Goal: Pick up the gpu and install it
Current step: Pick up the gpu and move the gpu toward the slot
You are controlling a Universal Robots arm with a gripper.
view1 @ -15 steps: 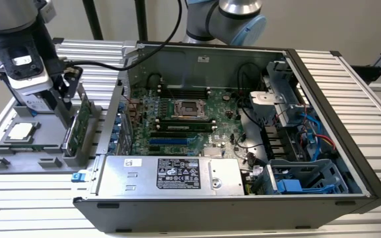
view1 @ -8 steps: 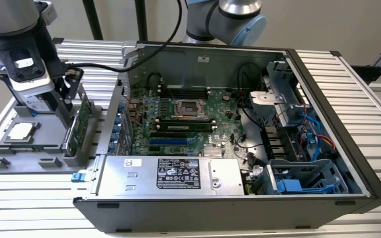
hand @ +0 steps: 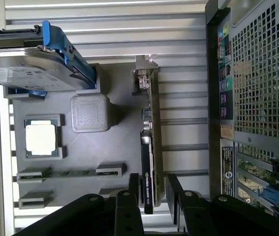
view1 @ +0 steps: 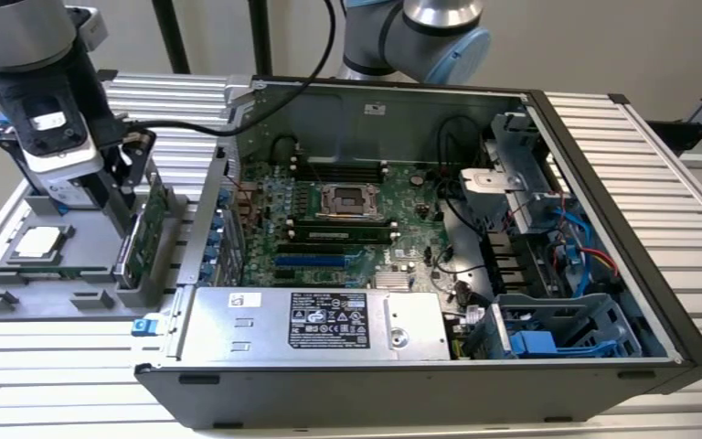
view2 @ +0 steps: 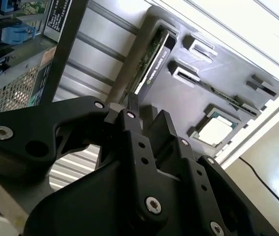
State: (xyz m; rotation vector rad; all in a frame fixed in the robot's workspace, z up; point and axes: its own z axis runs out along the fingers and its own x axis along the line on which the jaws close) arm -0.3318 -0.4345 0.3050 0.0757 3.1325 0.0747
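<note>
Presently the black two-finger claw [hand: 152,186] straddles the gpu [hand: 147,157], a flat green circuit card with a black cooler shroud, close to the end away from its silver metal bracket [hand: 144,73]. The jaws are open, one finger at each face with a gap showing beside the green face, so nothing is gripped yet. The card stands on edge in a slot of the grey moulded parts tray [hand: 119,152], which presumably keeps both faces free for a pinch from above. Farther out are a square silver processor chip [hand: 41,137] seated in a tray pocket and a silver hard drive with blue rails [hand: 31,69]. The tray sits at the exterior view's left, just beside the open black computer case [view1: 388,398], whose green motherboard [view1: 412,229] lies exposed.
</note>
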